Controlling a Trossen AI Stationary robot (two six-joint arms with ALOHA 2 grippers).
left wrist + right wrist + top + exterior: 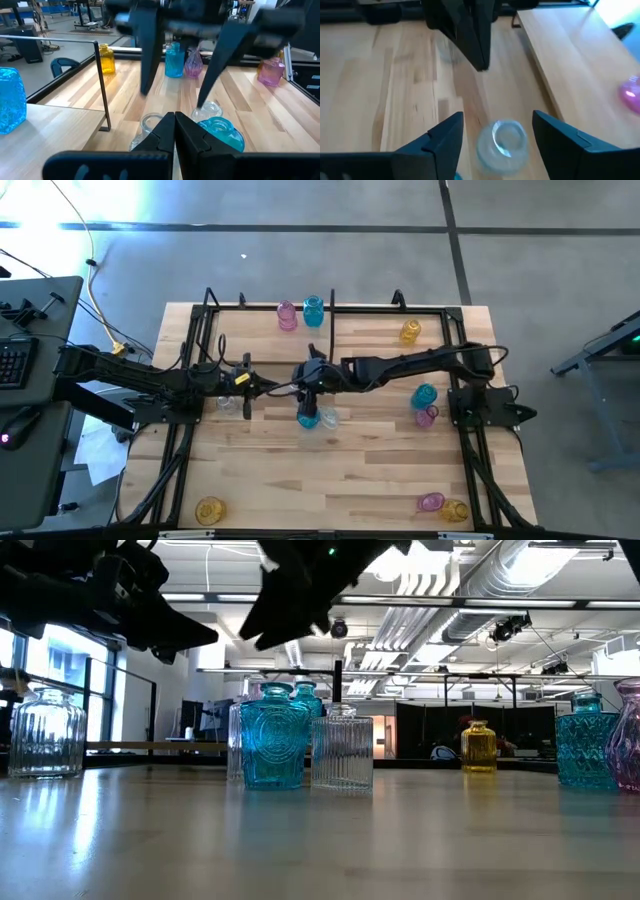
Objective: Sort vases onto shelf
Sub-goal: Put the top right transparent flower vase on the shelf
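While hovering mid-table over clear vase (504, 142) beside teal vase (308, 418): right gripper (496, 135) spread, ungrasping; left gripper (175, 131) clenched, empty.

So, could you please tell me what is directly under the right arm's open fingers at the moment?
A clear ribbed vase stands upright on the table between the open fingers, with a teal vase beside it. The arm hides part of both from above.

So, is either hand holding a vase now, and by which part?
No. The right hand is open above a clear vase without touching it; the left hand is shut and empty.
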